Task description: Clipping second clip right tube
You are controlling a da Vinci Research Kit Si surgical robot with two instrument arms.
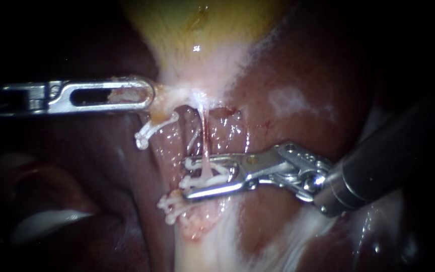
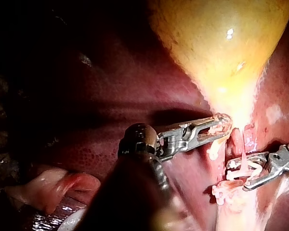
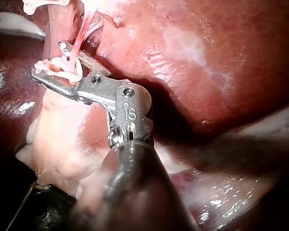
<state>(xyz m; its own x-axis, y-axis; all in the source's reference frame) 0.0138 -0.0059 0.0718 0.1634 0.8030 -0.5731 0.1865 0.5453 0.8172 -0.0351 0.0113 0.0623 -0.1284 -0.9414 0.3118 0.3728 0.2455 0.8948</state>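
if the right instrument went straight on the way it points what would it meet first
Probably the thin tube, which crosses between the jaws of the right instrument, inside the clip they hold. Depth beyond the tips is unclear.

A white clip sits crosswise on the thin, pale pink right tube, which runs near to far at the scene's centre.

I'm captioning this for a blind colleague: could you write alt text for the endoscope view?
The right instrument holds a white clip in its jaws around a thin tube, below the yellow gallbladder. The left instrument grips the gallbladder's pale neck. An upper clip and a lower clip sit nearby, with dark red liver around.
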